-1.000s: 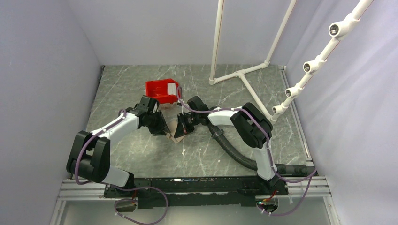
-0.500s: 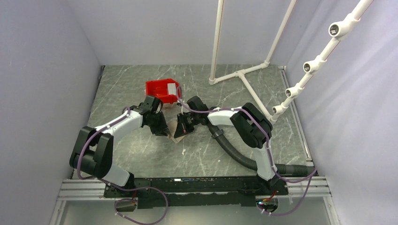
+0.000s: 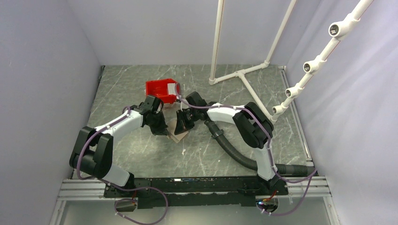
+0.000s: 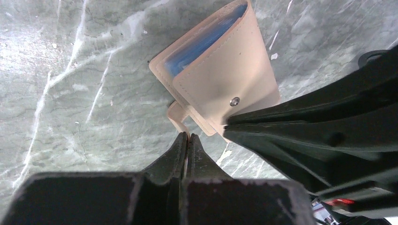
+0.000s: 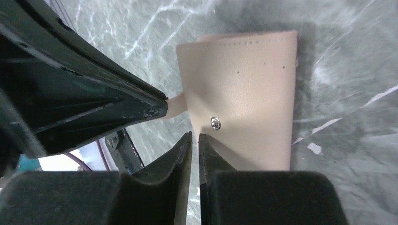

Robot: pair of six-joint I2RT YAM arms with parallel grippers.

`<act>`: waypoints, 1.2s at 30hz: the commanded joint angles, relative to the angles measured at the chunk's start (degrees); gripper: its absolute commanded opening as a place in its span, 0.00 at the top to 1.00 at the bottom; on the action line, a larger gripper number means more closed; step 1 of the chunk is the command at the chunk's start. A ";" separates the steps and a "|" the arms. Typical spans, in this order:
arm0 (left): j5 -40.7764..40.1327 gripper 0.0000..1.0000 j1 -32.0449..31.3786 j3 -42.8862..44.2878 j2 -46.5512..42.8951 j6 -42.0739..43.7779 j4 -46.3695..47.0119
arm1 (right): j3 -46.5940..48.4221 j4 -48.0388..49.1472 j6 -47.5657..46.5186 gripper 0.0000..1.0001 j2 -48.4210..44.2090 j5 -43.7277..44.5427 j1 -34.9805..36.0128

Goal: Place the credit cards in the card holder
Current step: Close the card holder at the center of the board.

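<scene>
left claw (image 4: 187, 137) (image 5: 195, 137) tight on card holder (image 4: 225, 77)

The tan card holder (image 4: 225, 79) lies folded, a blue card (image 4: 202, 44) showing inside its open end.

White shells between bulky black joints on the left arm (image 3: 119, 125) and the right arm (image 3: 220, 114). Thin purple cables (image 3: 166, 202) looped along both. Ribbed black hose (image 3: 232, 151) off the right one. Matte black, wedge-shaped fingers on the left gripper (image 4: 186, 137) and right gripper (image 5: 195, 136), edges scuffed pale.
</scene>
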 commanded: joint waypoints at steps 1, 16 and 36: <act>-0.72 1.00 -0.39 -0.44 -2.81 0.48 0.72 | 4.66 -3.71 -3.27 0.86 -4.13 2.56 -2.39; 1.45 1.00 -0.39 0.70 -2.47 1.79 4.58 | 0.52 3.05 0.76 1.00 2.46 5.13 0.35; -0.67 1.00 -0.39 3.03 5.69 1.34 4.99 | -4.94 8.01 7.51 1.00 1.79 10.04 1.16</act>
